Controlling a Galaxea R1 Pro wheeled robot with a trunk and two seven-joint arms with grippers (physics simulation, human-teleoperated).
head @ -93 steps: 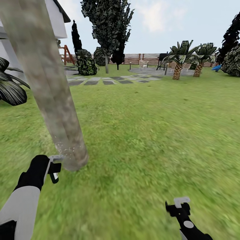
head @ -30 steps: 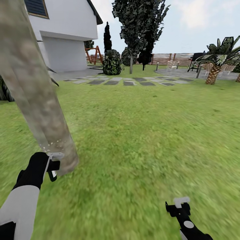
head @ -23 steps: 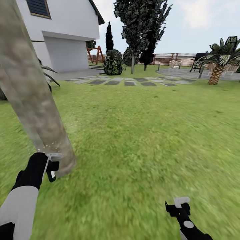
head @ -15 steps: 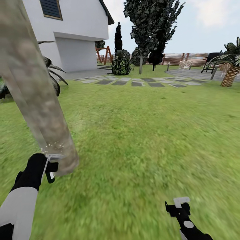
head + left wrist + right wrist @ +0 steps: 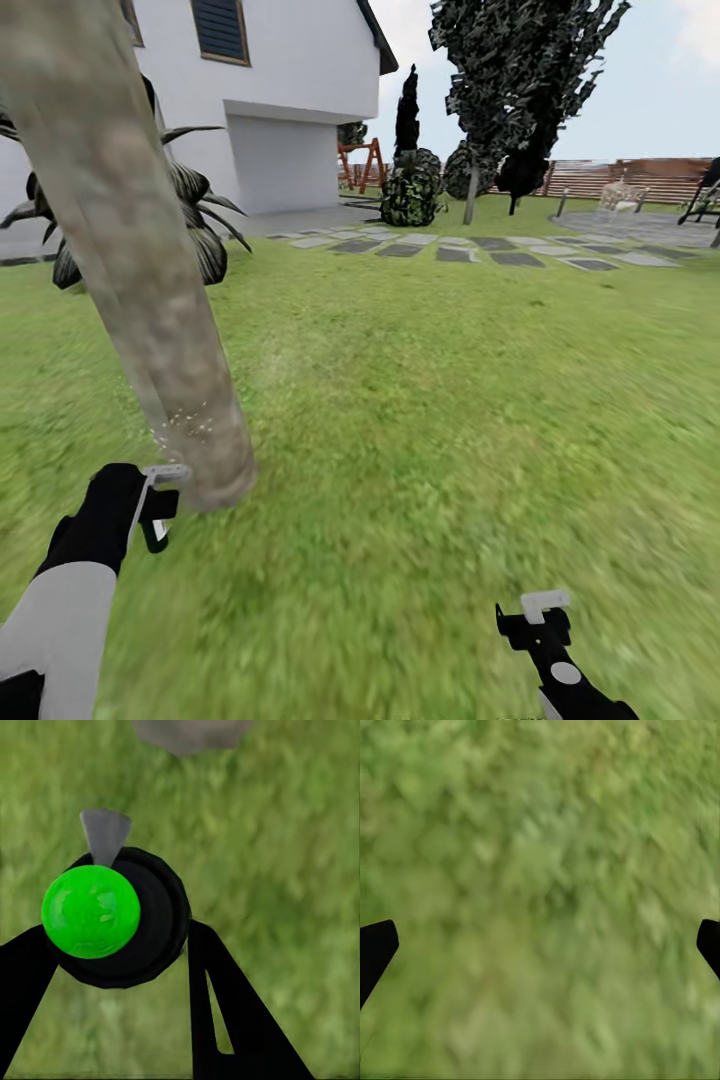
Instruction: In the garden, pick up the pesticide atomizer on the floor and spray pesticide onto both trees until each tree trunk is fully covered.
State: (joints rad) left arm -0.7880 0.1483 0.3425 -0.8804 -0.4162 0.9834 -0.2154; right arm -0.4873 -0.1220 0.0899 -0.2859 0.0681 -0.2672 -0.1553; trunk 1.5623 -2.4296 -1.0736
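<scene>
The left claw [image 5: 160,500] is closed around the pesticide atomizer [image 5: 112,916]. In the left wrist view the atomizer appears as a round black body with a bright green cap, clamped between the two black fingers [image 5: 225,1012], with a grey nozzle pointing away over the grass. In the head view only the atomizer's pale grey head [image 5: 165,472] and a dark part below it stick out past the black wrist, and whether the bottle holds any liquid cannot be told. The nozzle sits just beside the base of the near tree trunk [image 5: 130,250], a thick mottled grey-brown column that leans across the left of the head view. A scatter of small white specks [image 5: 185,425] lies on the trunk's lower part, just above the nozzle.

The right claw [image 5: 545,610] hangs low over the lawn [image 5: 450,400], well apart from the trunk, with nothing in it. In the right wrist view its fingertips [image 5: 375,949] stand wide apart at the two edges, with only grass between them.

Farther off, grey stepping stones [image 5: 470,250] cross the grass towards a white house [image 5: 280,110]. A second tree [image 5: 520,70] with a dark crown stands in front of the brown slat fence [image 5: 620,178], and a spiky dark plant [image 5: 195,225] grows behind the near trunk
</scene>
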